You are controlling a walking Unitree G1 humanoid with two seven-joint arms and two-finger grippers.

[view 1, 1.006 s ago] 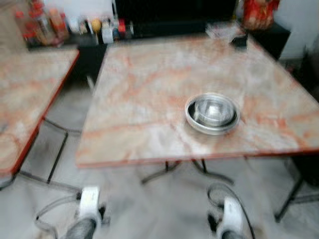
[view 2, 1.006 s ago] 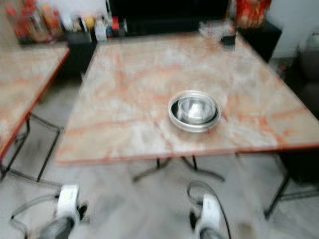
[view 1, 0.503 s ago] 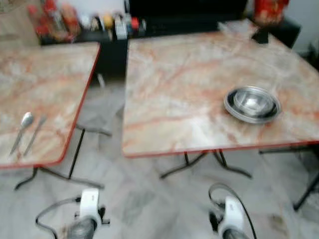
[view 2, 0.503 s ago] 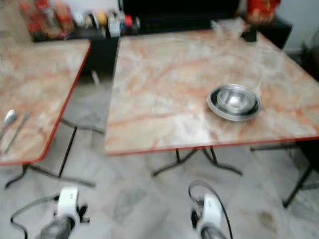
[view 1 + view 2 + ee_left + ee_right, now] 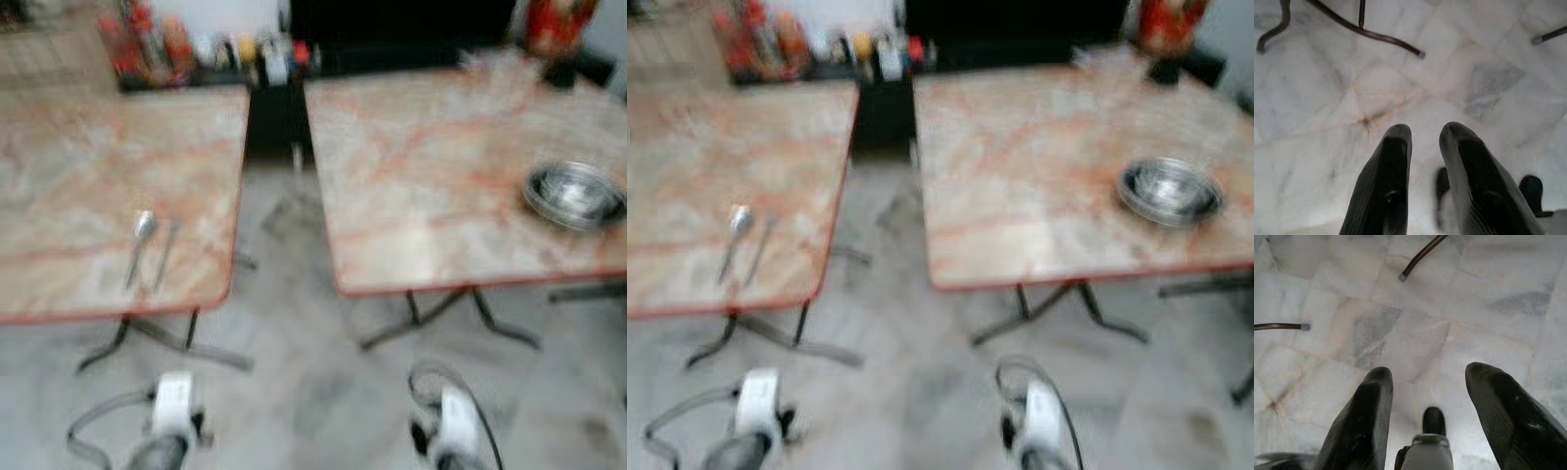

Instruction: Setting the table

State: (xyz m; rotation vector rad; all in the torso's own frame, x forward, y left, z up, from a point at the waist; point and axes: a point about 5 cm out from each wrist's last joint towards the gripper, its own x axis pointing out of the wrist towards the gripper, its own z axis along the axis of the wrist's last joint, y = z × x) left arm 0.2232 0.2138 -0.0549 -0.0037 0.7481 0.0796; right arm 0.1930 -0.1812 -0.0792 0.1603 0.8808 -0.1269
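A steel bowl [image 5: 576, 193] sits in a steel plate on the right marble table [image 5: 421, 166], near the middle of its front edge. On the left marble table [image 5: 78, 166] a spoon [image 5: 140, 240] and a thin utensil [image 5: 165, 253] lie side by side near the front right corner. Both arms hang low in front of me over the floor in front of the tables. My left gripper [image 5: 1425, 129] points at the floor with a narrow gap between its fingers and holds nothing. My right gripper [image 5: 1430, 374] is wide open over the floor, also with nothing in it.
A dark cabinet at the back carries bottles and jars [image 5: 196, 49] and a red object [image 5: 558, 20]. Curved metal table legs [image 5: 167, 343] [image 5: 451, 313] stand on the pale marble floor [image 5: 313, 392]. A gap of floor runs between the two tables.
The view has swung left: the right table and its bowl have slid toward the right edge, and the left table with its spoon has come into view. Both arms still hang.
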